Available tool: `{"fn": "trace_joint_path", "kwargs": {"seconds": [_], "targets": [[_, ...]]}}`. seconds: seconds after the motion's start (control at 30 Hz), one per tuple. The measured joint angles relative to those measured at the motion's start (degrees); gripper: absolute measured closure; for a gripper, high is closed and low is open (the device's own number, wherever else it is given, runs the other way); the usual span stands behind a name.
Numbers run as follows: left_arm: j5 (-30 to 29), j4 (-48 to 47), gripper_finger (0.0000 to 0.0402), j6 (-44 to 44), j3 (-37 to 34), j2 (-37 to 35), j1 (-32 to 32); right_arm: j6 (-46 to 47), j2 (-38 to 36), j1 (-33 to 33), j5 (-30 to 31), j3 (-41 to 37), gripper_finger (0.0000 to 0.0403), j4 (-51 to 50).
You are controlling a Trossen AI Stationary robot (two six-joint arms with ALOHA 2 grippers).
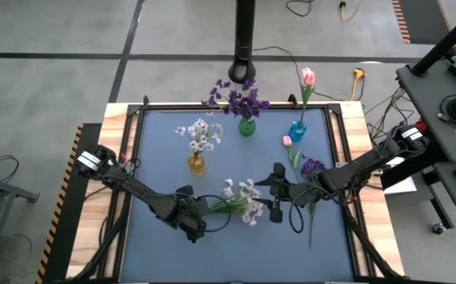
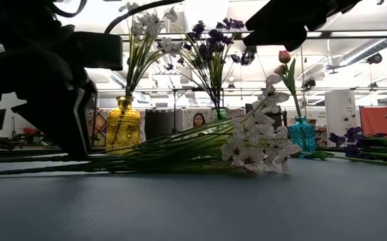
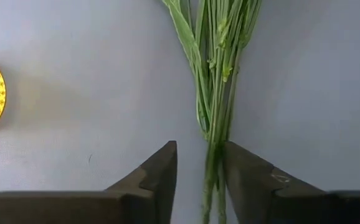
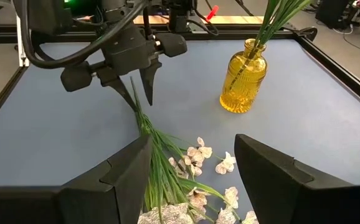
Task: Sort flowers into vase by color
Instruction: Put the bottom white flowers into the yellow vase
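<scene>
Here the left gripper (image 1: pixel 200 214) sits low over the blue mat (image 1: pixel 157 166) with its fingers (image 3: pixel 155 177) parted on either side of the green stems of a white flower spray (image 1: pixel 240 203), which lies flat near the mat's middle front; the stems pass between the fingers without being pinched. The right gripper (image 1: pixel 276 193) hangs just beside the blossom end of the same spray, its fingers (image 4: pixel 273 174) wide apart and holding nothing.

Behind the spray stand three vases. A yellow vase (image 1: pixel 196 164) already holds white flowers (image 1: pixel 199 135), a green vase (image 1: pixel 247 126) holds purple flowers (image 1: pixel 237 98), and a blue vase (image 1: pixel 297 129) holds a pink tulip (image 1: pixel 308 77). The yellow vase is the nearest to the left gripper (well apart from it, with bare mat between).

Under the right arm, a second pink bud (image 1: pixel 288 142) and a purple sprig (image 1: pixel 313 167) lie on the mat, their stems running beneath the arm and partly hidden by it. In the low view a person (image 2: pixel 198 120) shows far off in the room behind.
</scene>
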Motion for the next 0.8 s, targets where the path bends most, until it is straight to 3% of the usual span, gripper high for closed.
{"fn": "trace_joint_path", "kwargs": {"seconds": [0.47, 0.8], "targets": [[1.49, 0.59, 0.0395, -0.22, -0.81, -0.2, 0.0, 0.02, 0.0, 0.0, 0.0, 0.0, 0.0179, -0.01], [1.51, -0.45, 0.0399, 1.0, 1.01, -0.68, 0.0, 0.05, 0.0, 0.0, -0.02, 0.0, 0.0179, -0.03]]}}
